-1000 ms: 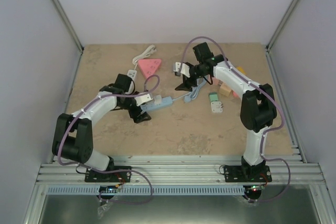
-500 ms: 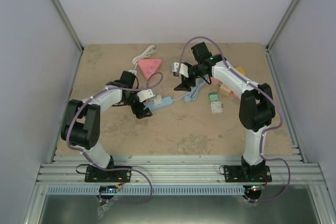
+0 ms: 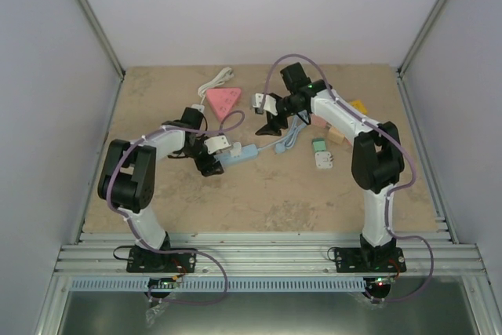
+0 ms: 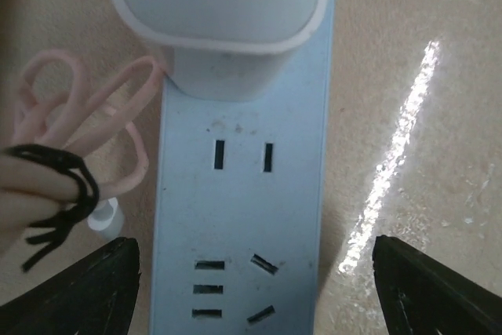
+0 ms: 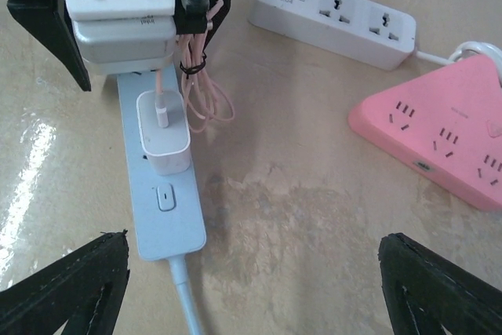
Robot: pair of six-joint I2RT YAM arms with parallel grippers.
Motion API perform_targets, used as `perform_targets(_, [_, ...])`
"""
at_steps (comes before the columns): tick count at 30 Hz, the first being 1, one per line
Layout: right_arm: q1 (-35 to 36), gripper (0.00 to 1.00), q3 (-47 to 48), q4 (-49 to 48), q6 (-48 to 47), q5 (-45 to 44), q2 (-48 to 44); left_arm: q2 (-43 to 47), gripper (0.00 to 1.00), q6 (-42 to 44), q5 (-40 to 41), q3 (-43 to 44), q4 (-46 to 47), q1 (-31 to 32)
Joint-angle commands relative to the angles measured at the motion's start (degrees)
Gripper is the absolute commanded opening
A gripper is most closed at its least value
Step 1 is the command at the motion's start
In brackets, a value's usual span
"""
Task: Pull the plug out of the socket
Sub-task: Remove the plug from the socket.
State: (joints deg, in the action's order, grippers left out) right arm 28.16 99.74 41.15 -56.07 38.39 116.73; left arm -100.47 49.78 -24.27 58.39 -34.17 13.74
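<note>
Blue strip (image 4: pixel 239 194) lying flat | white plug (image 4: pixel 220 5) sitting plugged into it | your left gripper (image 4: pixel 249 288) hovering over strip, spread wide | your right gripper (image 5: pixel 251 280) hovering near plug, spread wide.

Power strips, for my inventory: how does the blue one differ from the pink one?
The blue strip is a long narrow bar; the pink strip is a triangle. The blue strip holds a white plug; the pink strip's visible sockets are empty. Both lie flat.

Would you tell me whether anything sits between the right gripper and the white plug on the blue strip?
Nothing visible does. The right gripper is open, with only table and one end of the blue strip before the white plug.
</note>
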Motion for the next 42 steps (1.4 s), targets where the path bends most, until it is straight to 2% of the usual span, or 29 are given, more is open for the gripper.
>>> perform_targets(1, [1.1, 0.87, 2.5, 1.5, -0.7, 2.1, 2.0, -1.5, 0.82, 1.4, 0.1, 0.7, 0.5, -0.6])
perform_targets(5, [1.1, 0.86, 2.3, 1.2, -0.5, 3.1, 2.1, -2.0, 0.76, 1.4, -0.7, -0.1, 1.8, -1.1])
perform_targets(10, [1.1, 0.84, 1.2, 1.2, -1.2, 6.0, 2.4, -1.7, 0.58, 2.4, -2.1, -2.1, 3.7, -1.3])
perform_targets(13, [1.2, 0.84, 0.5, 1.3, -2.0, 7.6, 2.5, -1.9, 0.44, 3.0, -3.0, -1.7, 2.9, -1.4])
perform_targets(18, [1.6, 0.83, 0.2, 1.8, -2.9, 8.2, 3.1, -1.6, 0.14, 3.0, -4.2, -1.2, 2.2, -1.5])
perform_targets(21, [2.0, 0.83, -0.6, 1.9, -3.8, 8.5, 3.3, -0.7, 0.00, 2.8, -4.7, -0.5, 1.5, -1.5])
perform_targets(31, [4.2, 0.76, -2.7, 2.1, -6.1, 8.3, 4.7, 6.4, 0.00, 2.7, -8.6, 0.6, -2.8, -1.3])
perform_targets(42, [6.7, 0.72, -6.6, -2.2, -3.1, 10.2, 2.9, 13.2, 0.00, -0.9, -9.7, -1.6, -3.7, 0.8])
